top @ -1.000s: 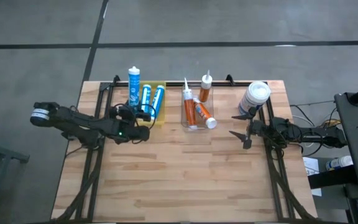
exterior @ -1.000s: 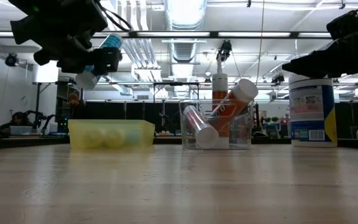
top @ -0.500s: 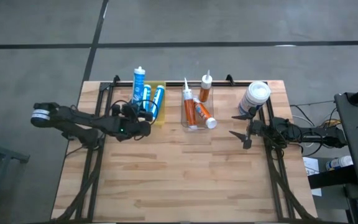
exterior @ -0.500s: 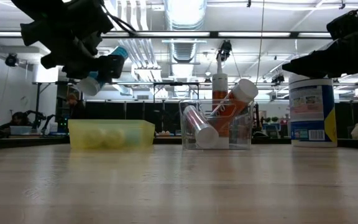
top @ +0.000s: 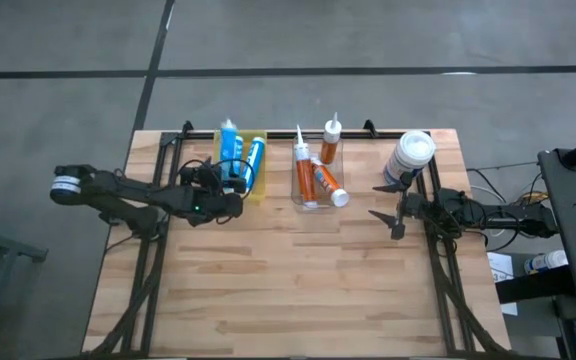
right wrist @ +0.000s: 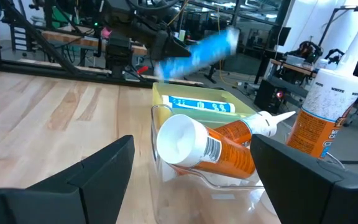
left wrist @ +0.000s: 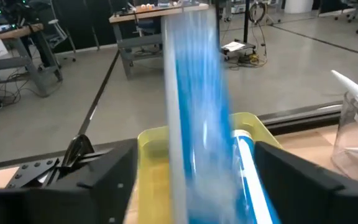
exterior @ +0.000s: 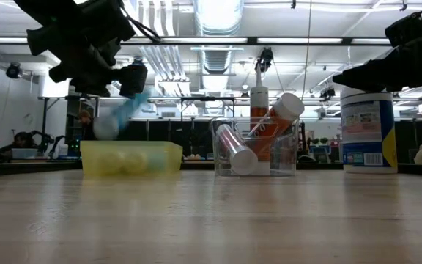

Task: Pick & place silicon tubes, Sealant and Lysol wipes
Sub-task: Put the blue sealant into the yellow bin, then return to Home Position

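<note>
I see the left gripper [top: 230, 188] above the yellow bin [top: 261, 140], fingers parted, blue tube [exterior: 121, 114] dropping free. Right gripper [top: 389, 209] fingers spread, empty, beside the Lysol wipes [top: 410, 158] at the surface's far right.

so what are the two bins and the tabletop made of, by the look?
Yellow bin: translucent plastic, probably; pale shapes show through its wall. Clear bin: transparent glossy plastic or acrylic; the orange tubes inside are fully visible. Tabletop: light wood planks with visible grain and seams, satin finish.
</note>
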Motion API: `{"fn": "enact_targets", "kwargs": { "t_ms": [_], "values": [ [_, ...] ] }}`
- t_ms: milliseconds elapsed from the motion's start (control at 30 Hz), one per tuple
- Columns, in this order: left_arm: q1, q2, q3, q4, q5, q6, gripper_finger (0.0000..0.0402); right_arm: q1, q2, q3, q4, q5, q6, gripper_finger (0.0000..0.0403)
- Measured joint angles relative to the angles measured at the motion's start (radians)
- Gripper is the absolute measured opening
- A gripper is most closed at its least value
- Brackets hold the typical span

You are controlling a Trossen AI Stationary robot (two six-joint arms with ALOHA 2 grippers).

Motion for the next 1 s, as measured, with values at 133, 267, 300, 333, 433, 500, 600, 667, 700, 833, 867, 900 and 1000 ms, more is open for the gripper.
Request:
{"fn": "enact_targets", "kwargs": {
  "t_ms": [133,267,300,333,433,500,600,667,700,833,867,900,1000],
  "values": [
    [0.002,0.0,0.0,0.001,0.004,0.0,0.0352,0.0,0.0,0.0,0.0,0.0,0.0,0.032],
    [0.002,0.0,0.0,0.002,0.008,0.0,0.0359,0.0,0.0,0.0,0.0,0.0,0.0,0.032],
    [0.002,0.0,0.0,0.005,0.009,0.0,0.0359,0.0,0.0,0.0,0.0,0.0,0.0,0.032],
    [0.002,0.0,0.0,0.007,0.009,0.0,0.0359,0.0,0.0,0.0,0.0,0.0,0.0,0.032],
    [0.002,0.0,0.0,0.007,0.011,0.0,0.0359,0.0,0.0,0.0,0.0,0.0,0.0,0.032],
    [0.003,0.0,0.0,0.007,0.012,0.0,0.0359,0.0,0.0,0.0,0.0,0.0,0.0,0.032],
    [0.003,0.0,0.0,0.012,0.012,0.008,0.036,0.0,0.0,0.0,0.0,0.0,0.0,0.032],
    [0.003,0.0,0.001,0.026,0.017,0.026,0.036,0.0,0.0,0.0,0.0,0.0,0.0,0.032],
    [0.003,0.0,0.005,0.026,0.023,0.038,0.036,0.0,0.0,0.0,0.0,0.0,0.0,0.032],
    [-0.015,-0.002,0.059,0.029,0.066,0.161,0.036,0.0,0.0,0.0,0.0,0.0,0.0,0.032],
    [-0.023,-0.002,0.075,0.029,0.083,0.193,0.036,0.0,0.0,0.0,0.0,0.0,0.0,0.032],
    [-0.032,-0.002,0.09,0.029,0.097,0.216,0.036,0.0,0.0,0.0,0.0,0.0,0.0,0.032],
    [-0.066,-0.002,0.139,0.027,0.122,0.265,0.036,0.0,0.0,0.0,0.0,0.0,0.0,0.032]
  ]
}}
